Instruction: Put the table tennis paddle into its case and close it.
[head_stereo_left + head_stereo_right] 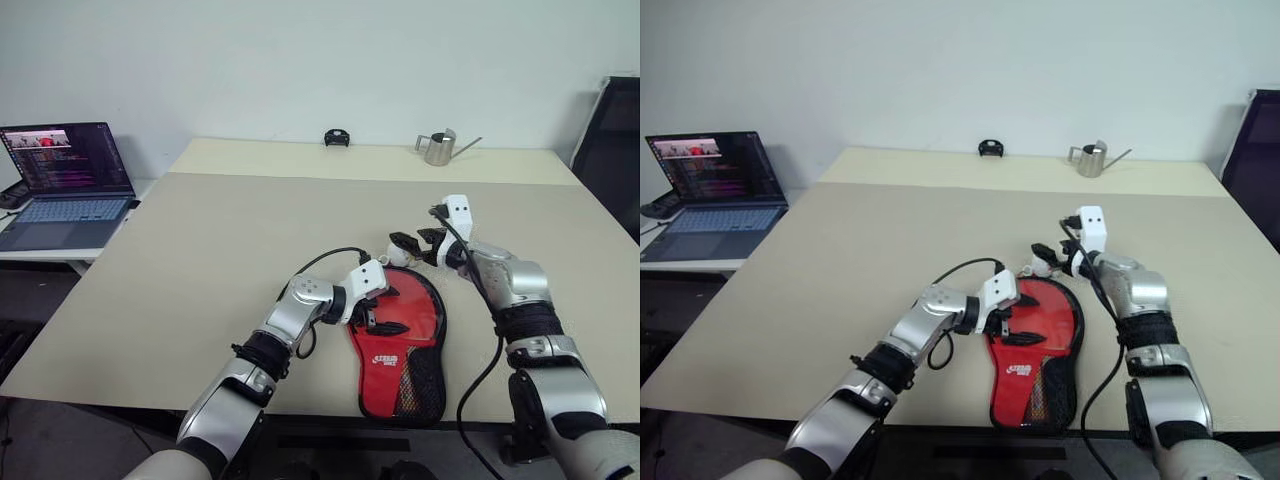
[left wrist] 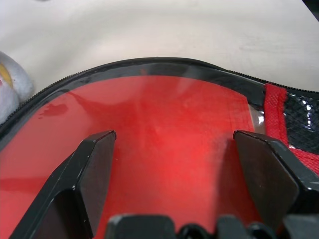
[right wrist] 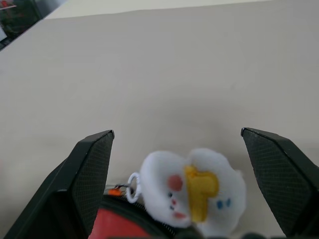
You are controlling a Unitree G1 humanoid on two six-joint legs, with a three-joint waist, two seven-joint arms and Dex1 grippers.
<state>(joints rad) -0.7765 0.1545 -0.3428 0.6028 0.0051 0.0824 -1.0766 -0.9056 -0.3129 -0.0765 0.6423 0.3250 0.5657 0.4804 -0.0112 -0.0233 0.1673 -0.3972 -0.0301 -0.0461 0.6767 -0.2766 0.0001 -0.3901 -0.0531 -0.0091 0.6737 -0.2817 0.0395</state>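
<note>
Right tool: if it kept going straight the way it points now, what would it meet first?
Probably the small white plush charm, which sits low between the open right tool's fingers, ringed to the top edge of the red case. Beyond it lies bare table. Depth is unclear, so the tool might pass just over the charm.

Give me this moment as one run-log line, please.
case: flat on table, red side up | left gripper: open over case | right gripper: open above white plush charm at case's zipper

Silver arm shells, black joint bands, white wrist blocks, black jaws, looping black cables
</note>
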